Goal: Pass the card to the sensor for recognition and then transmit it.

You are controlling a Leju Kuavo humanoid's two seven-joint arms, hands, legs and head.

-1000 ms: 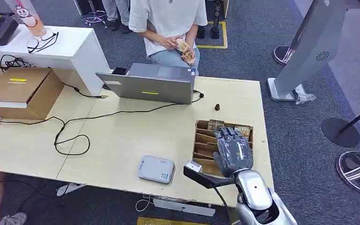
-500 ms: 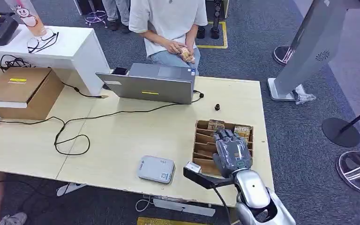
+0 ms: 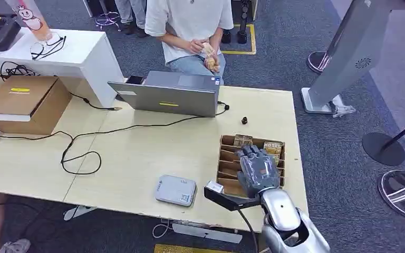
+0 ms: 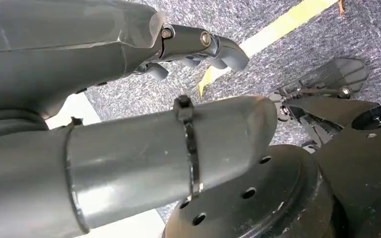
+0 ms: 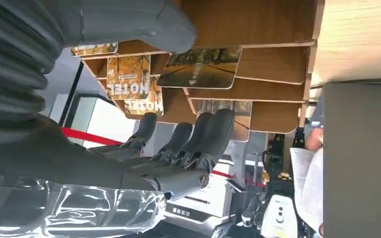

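Head view | my right hand [image 3: 258,171] hovers over the card tray [image 3: 227,163], fingers apart, holding nothing | cards [image 5: 201,67] lie slotted just beyond fingertips [image 5: 218,129] | sensor [image 3: 175,190] sits leftward on the surface.

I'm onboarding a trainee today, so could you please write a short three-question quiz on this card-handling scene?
1. True or false: the right robot hand is above the wooden card rack.
2. Which lies nearer the table's front edge: A) the grey card reader or B) the laptop?
3. Fill in: the cards in the rack carry the word ____.

Key: 1 true, it hangs over the rack's compartments; the right wrist view shows its fingers apart, holding nothing. 2 A. 3 HOTEL.
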